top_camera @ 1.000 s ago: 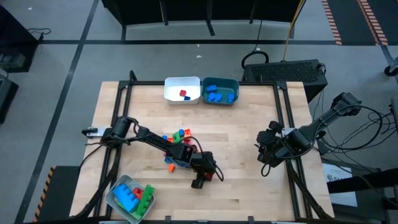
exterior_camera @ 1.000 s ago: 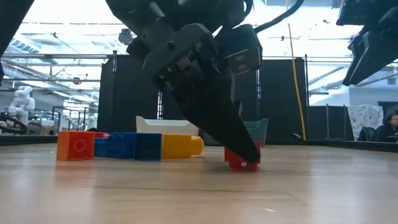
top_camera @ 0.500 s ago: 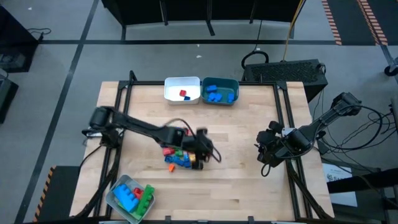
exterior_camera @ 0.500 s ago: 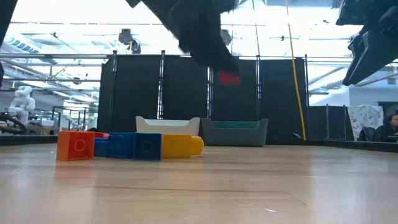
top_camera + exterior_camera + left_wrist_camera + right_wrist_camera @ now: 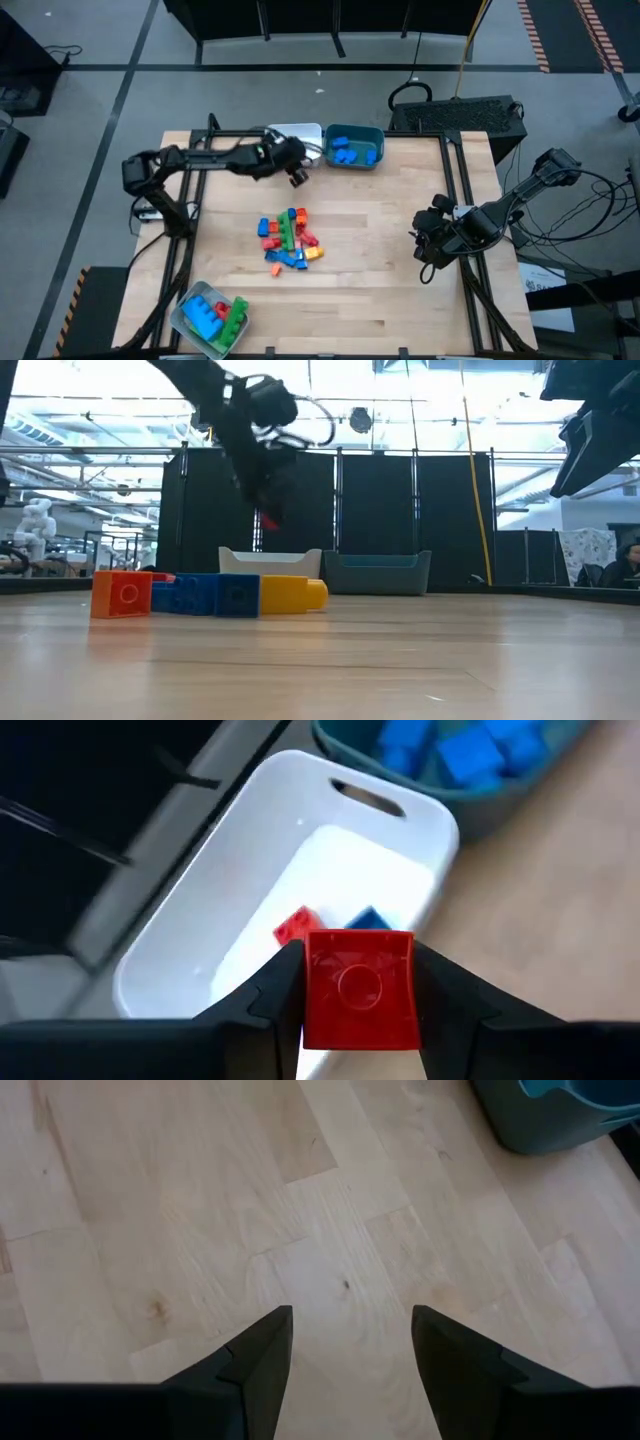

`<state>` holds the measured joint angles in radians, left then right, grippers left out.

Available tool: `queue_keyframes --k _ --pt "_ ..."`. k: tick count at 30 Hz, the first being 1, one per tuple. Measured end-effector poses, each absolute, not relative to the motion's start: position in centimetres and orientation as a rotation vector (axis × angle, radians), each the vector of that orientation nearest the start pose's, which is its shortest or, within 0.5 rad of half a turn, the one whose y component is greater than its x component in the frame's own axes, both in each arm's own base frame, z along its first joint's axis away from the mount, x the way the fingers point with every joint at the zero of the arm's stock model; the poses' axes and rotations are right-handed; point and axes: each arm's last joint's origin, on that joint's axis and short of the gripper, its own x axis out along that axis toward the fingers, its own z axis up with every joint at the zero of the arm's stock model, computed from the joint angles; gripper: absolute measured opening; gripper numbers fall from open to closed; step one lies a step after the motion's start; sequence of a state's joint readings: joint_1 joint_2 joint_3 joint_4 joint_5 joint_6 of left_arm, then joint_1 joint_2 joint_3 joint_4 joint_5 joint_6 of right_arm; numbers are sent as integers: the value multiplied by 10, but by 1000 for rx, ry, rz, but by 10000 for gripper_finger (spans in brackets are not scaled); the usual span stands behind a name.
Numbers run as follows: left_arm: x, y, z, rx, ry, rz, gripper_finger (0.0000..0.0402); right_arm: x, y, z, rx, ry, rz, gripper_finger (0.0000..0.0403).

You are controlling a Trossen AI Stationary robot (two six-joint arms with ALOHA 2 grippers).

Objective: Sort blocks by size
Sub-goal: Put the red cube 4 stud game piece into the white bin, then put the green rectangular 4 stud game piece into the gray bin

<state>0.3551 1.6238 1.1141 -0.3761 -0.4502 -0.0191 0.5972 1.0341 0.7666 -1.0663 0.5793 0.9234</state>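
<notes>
1. The left gripper (image 5: 358, 982) is clenched on a small red block (image 5: 358, 988), holding it in the air over the white bin (image 5: 240, 870) at the far edge of the table (image 5: 400, 230).
2. Inside the white bin lie 2 small blocks, a red one (image 5: 296, 925) and a blue one (image 5: 370, 918), close to each other.
3. The teal bin (image 5: 354, 146) stands just beside the white bin and holds several blue blocks (image 5: 345, 150).
4. A loose pile of blocks (image 5: 288, 240) (blue, green, red, orange and yellow) lies near the middle of the table.
5. A clear-grey bin (image 5: 208, 315) at the table's near left corner holds larger blue and green blocks.
6. The right gripper (image 5: 350, 1350) waits released near the table's right edge, its fingers apart over bare wood.
</notes>
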Motion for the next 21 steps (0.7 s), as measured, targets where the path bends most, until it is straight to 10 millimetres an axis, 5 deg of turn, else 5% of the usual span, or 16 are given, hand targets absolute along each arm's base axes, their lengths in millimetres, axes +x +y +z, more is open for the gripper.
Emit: queue_keyframes --k 6,10,17,21 --pt "293 180 225 -190 718 836 139 140 76 234 87 976 -467 192" --pt "287 189 227 -273 672 879 140 140 76 234 89 975 -467 192" --pt "286 188 224 -247 709 945 270 141 77 234 95 970 -465 192" --pt "288 185 224 -239 707 940 304 141 77 234 97 968 -464 192"
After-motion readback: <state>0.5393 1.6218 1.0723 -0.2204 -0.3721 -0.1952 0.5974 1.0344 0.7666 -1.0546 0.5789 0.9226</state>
